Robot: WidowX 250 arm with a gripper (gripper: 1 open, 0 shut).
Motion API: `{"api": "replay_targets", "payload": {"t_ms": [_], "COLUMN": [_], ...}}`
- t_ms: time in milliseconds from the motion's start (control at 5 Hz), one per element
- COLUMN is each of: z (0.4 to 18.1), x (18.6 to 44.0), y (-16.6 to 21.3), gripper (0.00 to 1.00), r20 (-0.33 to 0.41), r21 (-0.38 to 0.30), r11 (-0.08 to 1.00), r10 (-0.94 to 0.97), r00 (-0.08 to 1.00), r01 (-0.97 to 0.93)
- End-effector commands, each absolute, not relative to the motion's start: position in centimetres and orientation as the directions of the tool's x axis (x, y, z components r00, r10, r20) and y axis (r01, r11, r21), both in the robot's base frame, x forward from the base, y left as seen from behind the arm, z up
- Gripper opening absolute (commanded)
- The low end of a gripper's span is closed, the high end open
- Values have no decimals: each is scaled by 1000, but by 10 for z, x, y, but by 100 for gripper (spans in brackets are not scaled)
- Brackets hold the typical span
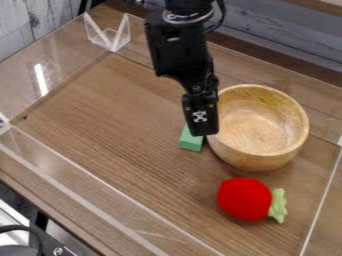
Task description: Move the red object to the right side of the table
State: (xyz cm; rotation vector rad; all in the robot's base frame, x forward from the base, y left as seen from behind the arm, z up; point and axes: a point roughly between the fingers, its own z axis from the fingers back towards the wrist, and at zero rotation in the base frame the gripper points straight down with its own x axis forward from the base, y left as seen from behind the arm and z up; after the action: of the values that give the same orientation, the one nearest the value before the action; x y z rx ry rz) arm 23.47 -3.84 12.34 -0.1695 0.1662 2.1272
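Red ball (246, 197) w/ a light green leafy bit on its right end is seen lying on the table (107, 110), below the wooden bowl (262, 125) in the picture and near the right acrylic wall. Nothing is touching it; it is well apart from the gripper (201, 118).

Bowl is taken as the landmark. It is seen upright, right of centre on the tabletop, w/ nothing visible inside. Just left of the bowl, a green block (193, 138) is partly hidden behind the gripper; only its lower end is seen. The gripper is hung over the bowl's left rim, pointed nearly straight down, w/ the black arm rising above it toward the top of the frame. Its fingers are held apart and nothing is held between them.

Far left of the bowl, at the back corner, a clear angled bracket (106, 33) is seen on the wall.
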Motion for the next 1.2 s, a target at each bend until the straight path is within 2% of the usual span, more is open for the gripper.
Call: {"api": "replay_targets", "payload": {"t_ms": [0, 200, 400, 800, 1000], "z": [138, 137, 136, 134, 124], "x": [236, 241, 246, 248, 249], "y": [-41, -42, -44, -26, -30], "gripper": [100, 0, 0, 0, 0], "r20": [-215, -216, -217, -217, -215], "r21": [15, 20, 26, 44, 52], "r11": [-544, -589, -631, -640, -602], "r10": [818, 786, 753, 744, 772], "r00": [-534, -579, -621, -632, -597], "r01": [-839, -808, -775, -767, -797]}}
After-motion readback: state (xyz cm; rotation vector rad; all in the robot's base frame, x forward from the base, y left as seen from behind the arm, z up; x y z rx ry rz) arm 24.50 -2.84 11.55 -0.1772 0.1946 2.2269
